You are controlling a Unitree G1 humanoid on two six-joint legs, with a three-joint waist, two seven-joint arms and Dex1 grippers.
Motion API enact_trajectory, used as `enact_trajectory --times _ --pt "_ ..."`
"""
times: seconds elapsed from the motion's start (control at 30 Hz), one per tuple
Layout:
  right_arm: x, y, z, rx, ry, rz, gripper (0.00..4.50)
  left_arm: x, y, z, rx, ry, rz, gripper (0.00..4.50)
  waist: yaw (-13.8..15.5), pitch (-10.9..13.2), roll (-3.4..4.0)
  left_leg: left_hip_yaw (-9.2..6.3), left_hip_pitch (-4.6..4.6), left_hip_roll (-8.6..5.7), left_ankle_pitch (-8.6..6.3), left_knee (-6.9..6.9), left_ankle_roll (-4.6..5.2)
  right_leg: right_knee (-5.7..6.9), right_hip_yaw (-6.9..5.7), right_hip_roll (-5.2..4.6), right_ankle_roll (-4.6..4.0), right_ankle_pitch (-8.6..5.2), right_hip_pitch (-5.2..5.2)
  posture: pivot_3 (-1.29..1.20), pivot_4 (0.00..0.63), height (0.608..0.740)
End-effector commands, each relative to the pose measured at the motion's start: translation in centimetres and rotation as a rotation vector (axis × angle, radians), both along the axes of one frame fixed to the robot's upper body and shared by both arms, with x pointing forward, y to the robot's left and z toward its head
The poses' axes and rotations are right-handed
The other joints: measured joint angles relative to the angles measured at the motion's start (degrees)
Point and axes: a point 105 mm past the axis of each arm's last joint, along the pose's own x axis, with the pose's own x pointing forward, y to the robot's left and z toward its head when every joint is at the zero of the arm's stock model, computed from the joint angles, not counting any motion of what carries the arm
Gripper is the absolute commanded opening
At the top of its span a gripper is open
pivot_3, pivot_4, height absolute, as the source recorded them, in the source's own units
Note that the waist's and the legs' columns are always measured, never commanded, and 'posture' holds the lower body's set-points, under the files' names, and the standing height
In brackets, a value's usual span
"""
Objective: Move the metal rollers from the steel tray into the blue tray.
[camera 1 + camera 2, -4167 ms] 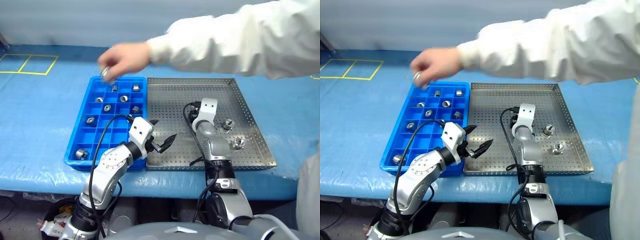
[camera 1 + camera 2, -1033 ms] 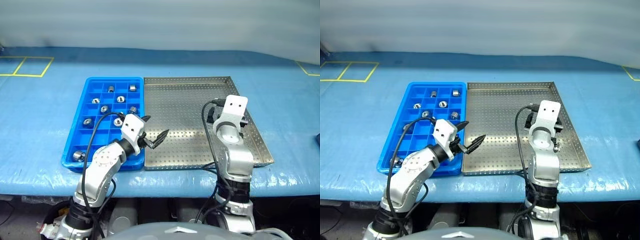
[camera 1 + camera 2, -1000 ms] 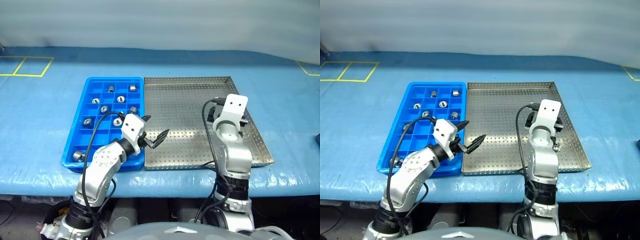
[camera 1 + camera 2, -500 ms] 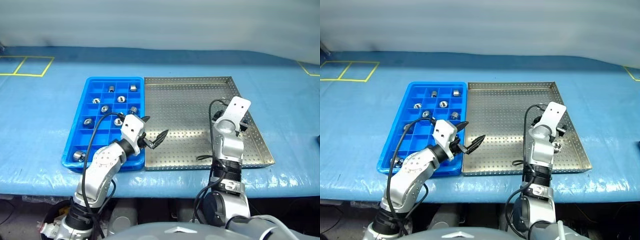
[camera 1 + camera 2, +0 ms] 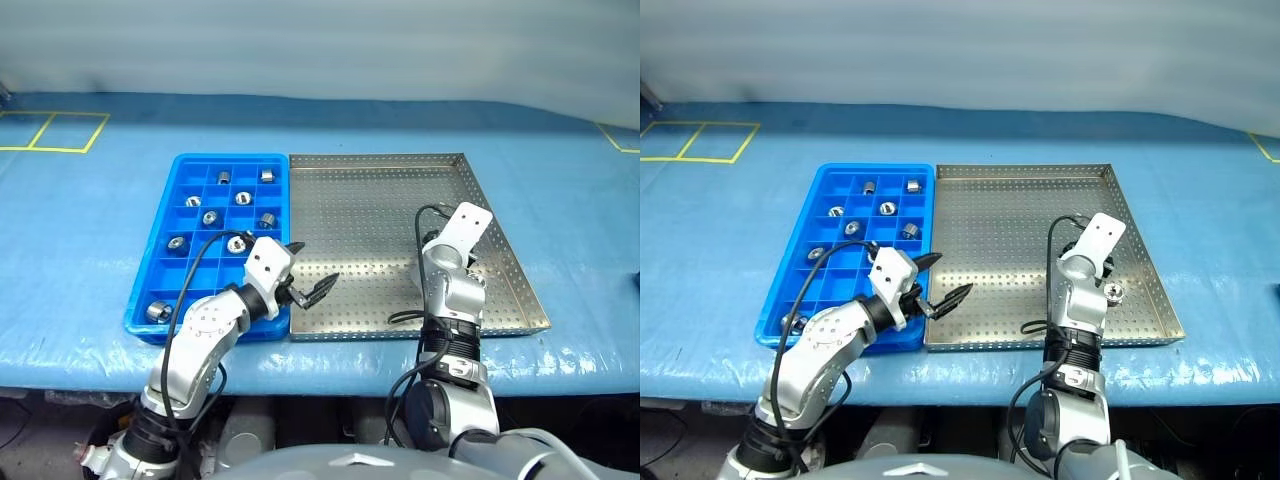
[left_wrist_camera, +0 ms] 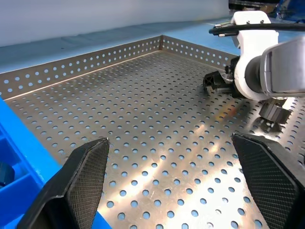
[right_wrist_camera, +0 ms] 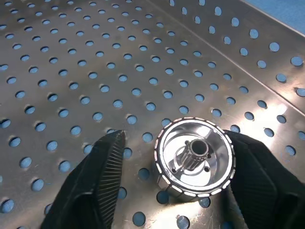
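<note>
- The left gripper [image 5: 307,278] hovers at the near edge where the two trays meet, its two black, tapered fingers spread wide with nothing between them; in the left wrist view their pads [image 6: 85,179] show a fine cross-hatched grip texture.
- The right gripper [image 7: 177,177] is low over the near right part of the steel tray [image 5: 370,190]. Its ribbed black fingers [image 7: 104,176] flank one roller [image 7: 195,158]; the right-hand finger looks right against it, a narrow gap remains on the other side, so I cannot tell whether it is gripped yet.
- That roller is a short, shiny cylinder with a notched rim, a hollow dished face and a small central stub. It rests on the tray floor, hidden under the gripper in the right eye view [image 5: 1114,292].
- The steel tray is square, silver-grey, with a floor of evenly spaced round holes and a low perforated rim.
- The blue tray [image 5: 170,205], glossy plastic divided into small square compartments, touches the steel tray's left side.
- Several metal rollers [image 5: 238,243] sit in separate compartments, most in the far half, one at the near left corner [image 5: 158,311].
- Both trays rest on a wrinkled blue sheet [image 5: 80,230] covering the table.
</note>
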Motion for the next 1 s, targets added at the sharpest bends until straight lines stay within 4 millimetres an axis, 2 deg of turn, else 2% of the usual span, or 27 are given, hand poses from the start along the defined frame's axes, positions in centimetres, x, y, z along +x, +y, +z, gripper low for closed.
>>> enact_trajectory --times 0.03,0.1,0.23,0.4,0.57,0.8,1.0 --pt "0.5 0.0 1.1 -0.011 -0.047 0.007 2.22 -1.3 -1.0 0.8 -0.01 -0.013 -0.098 4.5 0.0 0.0 0.01 0.0 0.0 0.0 0.0 0.0 0.0 0.0 0.0 0.0 0.0 0.0 0.0 0.17 0.15 0.74" --pt "0.6 0.1 1.3 -0.02 -0.051 0.013 1.7 -1.6 -1.1 0.8 -0.011 -0.004 -0.12 4.5 0.0 0.0 0.01 0.0 0.0 0.0 0.0 0.0 0.0 0.0 0.01 -0.01 0.0 0.0 0.0 0.17 0.15 0.74" --pt "0.8 0.4 2.2 -0.057 -0.077 0.037 1.71 -1.5 -1.0 1.0 -0.029 -0.019 -0.098 4.5 0.0 0.0 0.03 0.0 0.0 0.0 0.0 0.0 0.0 0.0 0.02 -0.01 0.0 0.0 0.0 0.17 0.15 0.74" --pt "1.6 2.2 5.0 -0.143 -0.16 0.174 1.71 -0.3 0.0 2.0 -0.068 -0.069 0.004 4.5 0.0 0.1 0.13 0.0 -0.01 0.01 0.0 -0.02 0.0 -0.01 0.02 0.0 0.0 0.0 -0.03 0.18 0.15 0.74" --pt "1.7 7.9 8.5 -0.165 -0.292 0.544 1.71 0.7 1.5 3.2 -0.088 -0.155 0.118 4.5 0.2 0.1 0.16 -0.01 -0.01 0.01 0.0 -0.04 0.0 -0.02 0.02 0.0 0.0 0.0 -0.03 0.21 0.15 0.74" --pt "0.1 13.9 10.4 -0.165 -0.352 0.929 1.71 1.1 3.7 3.6 -0.073 -0.198 0.256 4.5 1.4 0.1 0.14 -0.06 -0.01 0.01 0.0 -0.08 0.0 -0.03 -0.02 0.0 -0.02 -0.01 -0.02 0.28 0.15 0.74" --pt "-1.2 18.5 11.3 -0.141 -0.399 1.149 1.71 0.4 6.5 3.5 -0.049 -0.208 0.369 4.5 2.6 0.1 0.13 -0.04 -0.02 0.03 -0.01 -0.09 0.0 -0.08 -0.05 -0.02 -0.02 -0.02 -0.04 0.36 0.15 0.74"
